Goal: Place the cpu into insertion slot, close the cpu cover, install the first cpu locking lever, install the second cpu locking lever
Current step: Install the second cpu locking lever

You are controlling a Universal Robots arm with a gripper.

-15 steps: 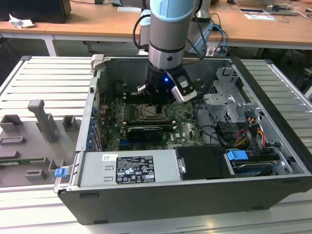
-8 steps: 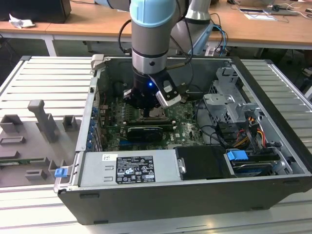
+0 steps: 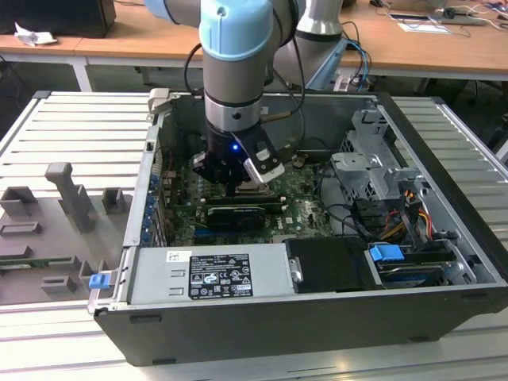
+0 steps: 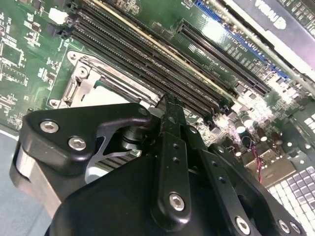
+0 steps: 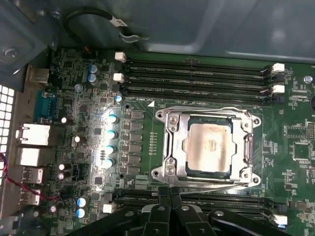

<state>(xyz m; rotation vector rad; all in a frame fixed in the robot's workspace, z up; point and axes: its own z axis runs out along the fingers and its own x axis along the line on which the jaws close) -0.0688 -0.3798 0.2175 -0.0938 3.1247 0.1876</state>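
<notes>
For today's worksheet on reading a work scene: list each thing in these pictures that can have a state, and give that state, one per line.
cpu: seated in the socket, face up.
insertion slot: filled by the chip.
cpu cover: closed flat around the chip.
locking levers: one lying down along the frame's edge, the other not down yet.
gripper: fingers together, empty, beside the socket.
computer case: side open, lying flat.
memory slots: one filled, the others empty.

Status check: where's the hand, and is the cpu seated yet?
Hand low over the board, beside the socket. Cpu in insertion slot, cpu cover down around it. Nothing in the way.
</notes>
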